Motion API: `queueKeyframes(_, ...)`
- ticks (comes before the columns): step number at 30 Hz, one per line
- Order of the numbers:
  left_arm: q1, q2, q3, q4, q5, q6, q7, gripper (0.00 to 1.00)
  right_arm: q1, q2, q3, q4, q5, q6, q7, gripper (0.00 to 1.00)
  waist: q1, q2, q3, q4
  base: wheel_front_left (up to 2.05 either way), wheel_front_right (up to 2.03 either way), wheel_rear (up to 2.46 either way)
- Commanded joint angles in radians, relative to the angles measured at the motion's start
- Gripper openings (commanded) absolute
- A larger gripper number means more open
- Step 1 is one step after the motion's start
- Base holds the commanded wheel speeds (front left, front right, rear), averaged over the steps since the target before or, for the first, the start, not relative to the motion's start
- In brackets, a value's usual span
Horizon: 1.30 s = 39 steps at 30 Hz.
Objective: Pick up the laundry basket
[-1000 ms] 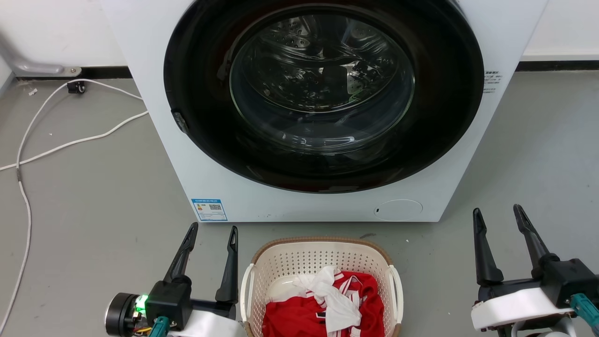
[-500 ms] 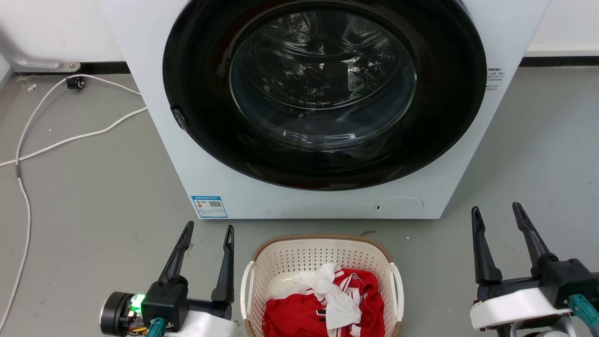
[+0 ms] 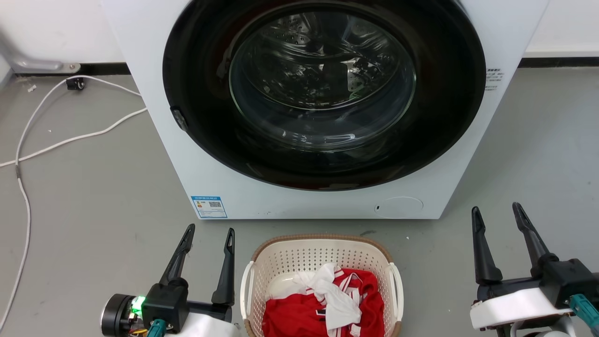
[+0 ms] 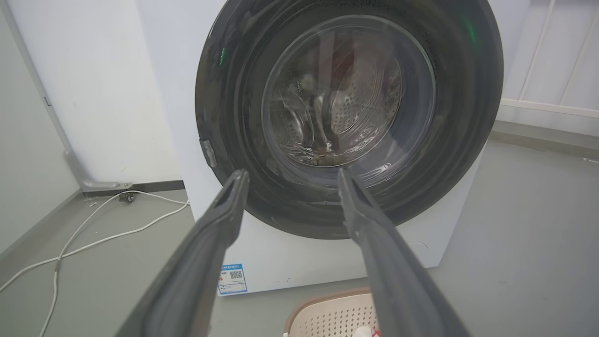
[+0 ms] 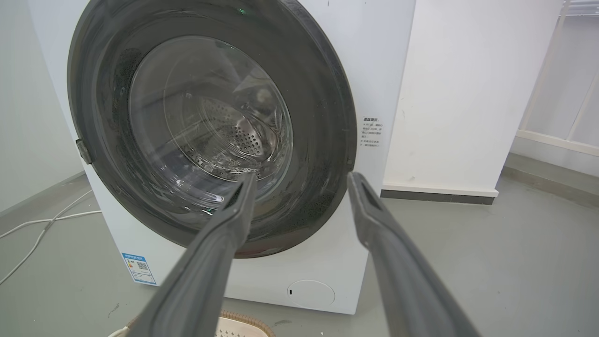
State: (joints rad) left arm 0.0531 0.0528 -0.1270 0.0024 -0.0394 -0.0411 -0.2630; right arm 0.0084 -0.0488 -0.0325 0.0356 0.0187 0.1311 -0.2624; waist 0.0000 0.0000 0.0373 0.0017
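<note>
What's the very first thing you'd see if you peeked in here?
The big white washing machine with its round dark door, right in the middle. Just in front of it sits a cream laundry basket holding red and white clothes, with the left gripper and right gripper open on either side.

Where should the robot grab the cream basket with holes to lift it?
Grip the white side handles of the cream perforated plastic laundry basket: left gripper from its left, right gripper from its right. The handles bow outward, and the open grippers flank it.
</note>
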Motion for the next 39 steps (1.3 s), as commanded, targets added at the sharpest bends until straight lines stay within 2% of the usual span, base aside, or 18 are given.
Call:
queueKeyframes(1,0.003,-0.001,0.002,0.0,0.0,0.0,-0.003,1.0,-0.011,-0.003,0.0,-0.003,0.005,-0.001,-0.004,1.0,0.0,0.0,0.004,-0.001,0.0,0.0,0.0)
queueKeyframes(9,-0.036,-0.002,0.016,0.02,-0.01,0.004,-0.003,1.0,-0.059,-0.003,0.009,-0.007,-0.011,0.0,-0.004,1.0,0.0,0.0,0.105,-0.013,0.0,0.0,0.0)
queueKeyframes(11,-0.056,-0.003,0.022,0.028,-0.012,0.005,-0.003,1.0,-0.084,-0.003,0.014,-0.006,-0.011,0.0,-0.004,1.0,0.0,0.0,0.156,-0.018,0.0,0.0,0.0)
queueKeyframes(12,-0.096,-0.002,0.038,0.055,-0.019,0.002,-0.003,1.0,-0.124,-0.003,0.022,0.008,-0.02,-0.001,-0.003,1.0,0.0,0.0,0.229,-0.026,0.0,0.0,0.0)
queueKeyframes(17,-0.188,-0.002,0.064,0.108,-0.009,-0.023,-0.003,1.0,-0.203,-0.002,0.037,0.056,0.032,-0.001,-0.003,1.0,0.0,0.0,0.352,-0.036,0.0,0.0,0.0)
queueKeyframes(21,-0.262,0.01,0.08,0.182,0.0,-0.039,-0.003,1.0,-0.276,-0.003,0.059,0.116,0.03,-0.001,-0.003,1.0,0.0,0.0,0.442,-0.044,0.0,0.0,0.0)
queueKeyframes(26,-0.363,0.025,0.107,0.369,-0.017,-0.054,-0.003,1.0,-0.366,-0.002,0.07,0.233,0.024,-0.001,-0.003,1.0,0.0,0.0,0.535,-0.05,0.0,0.0,0.0)
queueKeyframes(31,-0.489,0.061,0.087,0.586,-0.009,-0.071,-0.003,1.0,-0.452,-0.002,0.073,0.428,0.005,-0.001,-0.003,1.0,0.0,0.0,0.611,-0.044,0.0,0.0,0.0)
queueKeyframes(39,-0.665,0.109,0.027,0.813,-0.03,-0.087,-0.003,1.0,-0.637,-0.002,0.125,0.731,0.042,-0.001,0.055,1.0,0.0,0.0,0.702,-0.037,0.0,0.0,0.0)
